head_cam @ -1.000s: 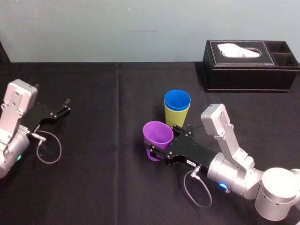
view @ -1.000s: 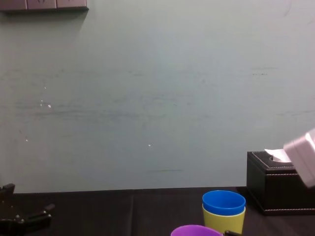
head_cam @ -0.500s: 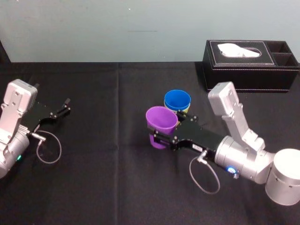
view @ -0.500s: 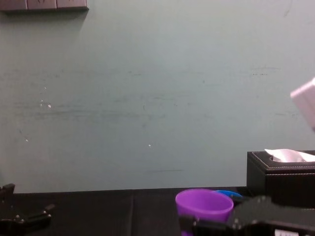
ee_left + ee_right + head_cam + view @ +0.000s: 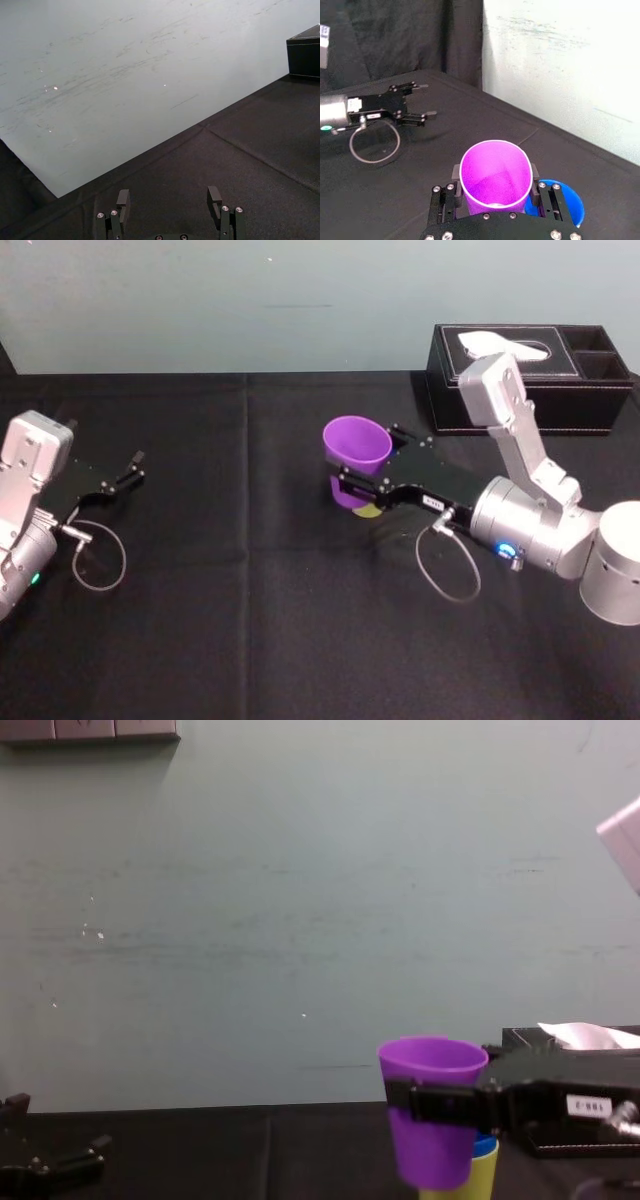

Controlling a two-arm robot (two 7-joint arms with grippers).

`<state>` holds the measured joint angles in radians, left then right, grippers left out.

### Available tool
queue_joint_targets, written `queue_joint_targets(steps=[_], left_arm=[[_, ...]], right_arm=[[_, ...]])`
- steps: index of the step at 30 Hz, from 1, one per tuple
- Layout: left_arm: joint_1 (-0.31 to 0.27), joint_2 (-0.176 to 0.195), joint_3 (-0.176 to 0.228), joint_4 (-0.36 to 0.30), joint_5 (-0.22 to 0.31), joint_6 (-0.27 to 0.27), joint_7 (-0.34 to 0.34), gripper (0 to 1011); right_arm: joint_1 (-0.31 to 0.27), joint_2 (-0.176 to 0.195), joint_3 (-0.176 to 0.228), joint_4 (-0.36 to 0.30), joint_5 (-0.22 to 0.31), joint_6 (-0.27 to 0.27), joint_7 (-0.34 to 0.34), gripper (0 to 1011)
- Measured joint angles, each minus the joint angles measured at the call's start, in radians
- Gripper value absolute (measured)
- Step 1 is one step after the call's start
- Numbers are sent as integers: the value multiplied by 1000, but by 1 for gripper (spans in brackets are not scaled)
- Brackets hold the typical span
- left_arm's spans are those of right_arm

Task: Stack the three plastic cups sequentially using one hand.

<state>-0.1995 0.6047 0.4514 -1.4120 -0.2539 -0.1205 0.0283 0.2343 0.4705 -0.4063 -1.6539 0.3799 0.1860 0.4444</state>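
Just right of centre in the head view, the right end effector [image 5: 348, 490] is clenched around a smooth, tapered purple plastic cup [image 5: 356, 445]. It grips the body below the rim and holds the cup upright, clear of the black cloth-covered counter [image 5: 250, 620]. That grip seems chosen so the narrow base hangs free under the fingers, ready to go down into another cup.

In the lower right of the chest view, a bright blue plastic cup [image 5: 487, 1147] sits nested inside a lime yellow-green plastic cup [image 5: 482, 1178]. Both are mostly hidden behind the purple one, whose base hangs lower than the blue rim. The right wrist view shows the blue mouth just beside and beyond one finger rather than straight under the purple cup. I judge the last cup is near the stack but not lined up over it. It likely needs to rise a little and slide across before going down, or its base could nudge the pair.

A black stitched tissue box [image 5: 600, 405] stands at the upper right of the head view. It is behind the arm's grey block and near the stack, but not between the cup and its target. The left end effector [image 5: 138, 467] is parked at the left edge of the frame, well apart, with its fingers spread and gripping nothing.
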Motion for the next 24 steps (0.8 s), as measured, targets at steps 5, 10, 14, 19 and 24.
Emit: queue_joint_targets(steps=[5, 10, 14, 19, 24], left_arm=[[0, 0, 0, 0, 0, 0, 0, 1012], [0, 0, 0, 0, 0, 0, 0, 1011], [0, 0, 0, 0, 0, 0, 0, 1011], [0, 0, 0, 0, 0, 0, 0, 1011], [0, 0, 0, 0, 0, 0, 0, 1011]], right_arm=[[26, 2, 2, 12, 2, 5, -5, 731], [50, 0, 5, 32, 7, 11, -10, 732], [74, -8, 6, 60, 13, 13, -14, 732], [94, -19, 6, 89, 14, 11, -22, 731], [115, -35, 3, 126, 11, 0, -32, 731]])
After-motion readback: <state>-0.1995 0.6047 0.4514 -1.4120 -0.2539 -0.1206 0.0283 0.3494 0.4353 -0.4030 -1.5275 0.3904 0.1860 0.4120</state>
